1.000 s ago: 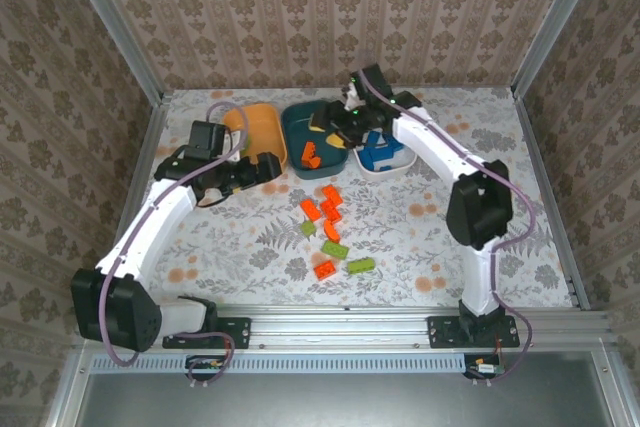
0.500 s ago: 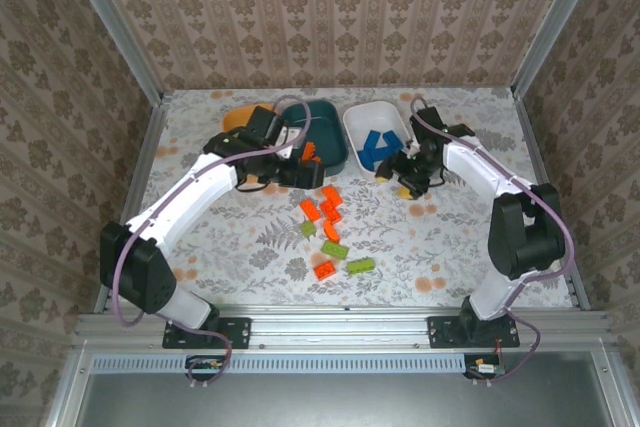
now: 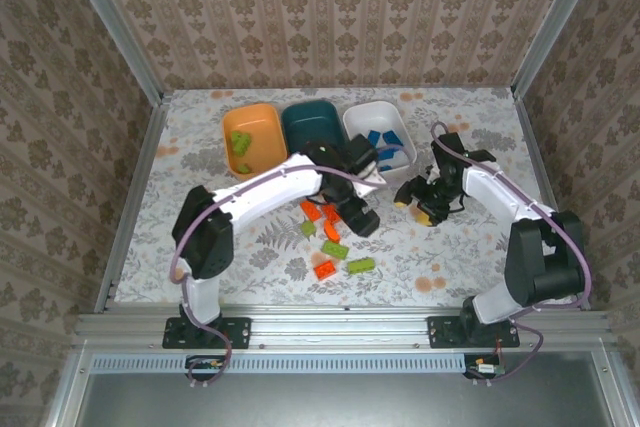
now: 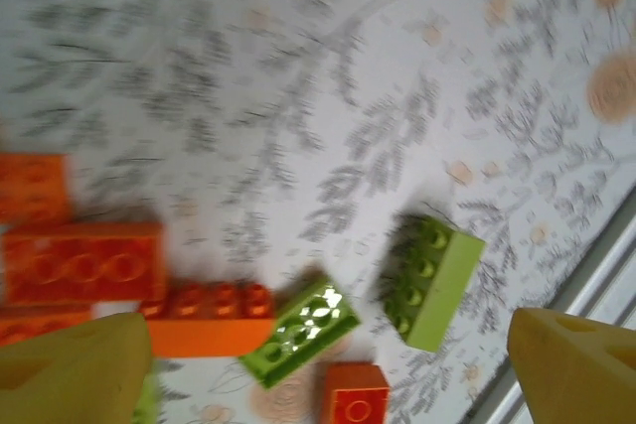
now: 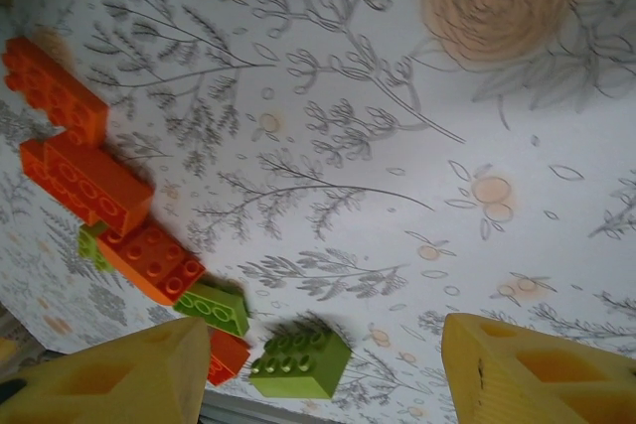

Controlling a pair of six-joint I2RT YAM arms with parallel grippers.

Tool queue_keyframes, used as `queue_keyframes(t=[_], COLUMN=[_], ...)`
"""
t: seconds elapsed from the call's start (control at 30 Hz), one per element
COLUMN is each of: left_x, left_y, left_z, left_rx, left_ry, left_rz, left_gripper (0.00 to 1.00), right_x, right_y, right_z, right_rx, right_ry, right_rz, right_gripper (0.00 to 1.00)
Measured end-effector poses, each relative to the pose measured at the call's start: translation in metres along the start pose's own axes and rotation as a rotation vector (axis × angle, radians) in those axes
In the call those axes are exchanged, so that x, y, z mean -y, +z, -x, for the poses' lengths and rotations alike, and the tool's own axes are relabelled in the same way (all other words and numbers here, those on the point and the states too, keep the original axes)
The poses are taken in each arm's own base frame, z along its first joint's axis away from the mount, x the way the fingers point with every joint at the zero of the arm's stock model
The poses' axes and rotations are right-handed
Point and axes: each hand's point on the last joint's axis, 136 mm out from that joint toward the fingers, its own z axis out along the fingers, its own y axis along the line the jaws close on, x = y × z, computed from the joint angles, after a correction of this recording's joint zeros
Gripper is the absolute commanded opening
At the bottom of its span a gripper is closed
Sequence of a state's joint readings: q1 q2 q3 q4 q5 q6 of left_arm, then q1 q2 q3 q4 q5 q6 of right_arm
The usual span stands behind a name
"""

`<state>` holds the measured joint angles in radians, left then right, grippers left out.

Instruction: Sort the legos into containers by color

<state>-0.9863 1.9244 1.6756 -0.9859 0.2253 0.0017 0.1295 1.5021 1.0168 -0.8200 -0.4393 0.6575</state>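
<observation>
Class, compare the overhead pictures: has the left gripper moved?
Yes. The left gripper moved right and nearer, from beside the orange bowl to the loose legos.

The orange bowl [image 3: 262,112] holds lime legos [image 3: 240,139], the white bowl [image 3: 358,122] blue legos [image 3: 381,136], the dark teal bowl [image 3: 310,119] between them. Loose orange bricks [image 3: 324,269] and loose lime bricks [image 3: 361,265] lie scattered nearby.

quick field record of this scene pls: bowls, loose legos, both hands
orange bowl: green legos inside
teal bowl: partly behind left arm
white bowl: blue legos inside
loose legos: orange and green, on table
left hand: open, empty, above loose legos
right hand: open, empty, beside the pile
</observation>
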Motion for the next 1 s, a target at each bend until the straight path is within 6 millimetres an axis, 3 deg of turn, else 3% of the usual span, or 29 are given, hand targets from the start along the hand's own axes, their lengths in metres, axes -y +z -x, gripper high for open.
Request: queue_keyframes(t=[0.2,0.4,0.73,0.9,1.0], left_x=[0.038,0.064,0.061,0.054,0.052], left_y=[0.031,0.045,0.075,0.105,0.104], left_z=[-0.021,-0.032,-0.043,-0.057,-0.054], left_rx=[-0.125,-0.165,-0.223,-0.305,-0.294], left_ry=[0.123,0.188,0.186,0.174,0.171], left_rz=[-0.048,-0.089,-0.111,-0.103,-0.092], left_gripper=[0.89,0.84,0.73,0.54,0.37], right_x=[0.016,0.025,0.027,0.028,0.029], right_y=[0.002,0.001,0.000,-0.001,-0.002], right_z=[-0.009,-0.010,-0.008,-0.006,-0.005], right_rx=[-0.007,-0.002,0.003,0.007,0.009], right_ry=[0.024,0.052,0.062,0.069,0.074], right_rz=[-0.013,-0.015,-0.013,-0.012,-0.012], right_gripper=[0.64,0.65,0.64,0.64,0.64])
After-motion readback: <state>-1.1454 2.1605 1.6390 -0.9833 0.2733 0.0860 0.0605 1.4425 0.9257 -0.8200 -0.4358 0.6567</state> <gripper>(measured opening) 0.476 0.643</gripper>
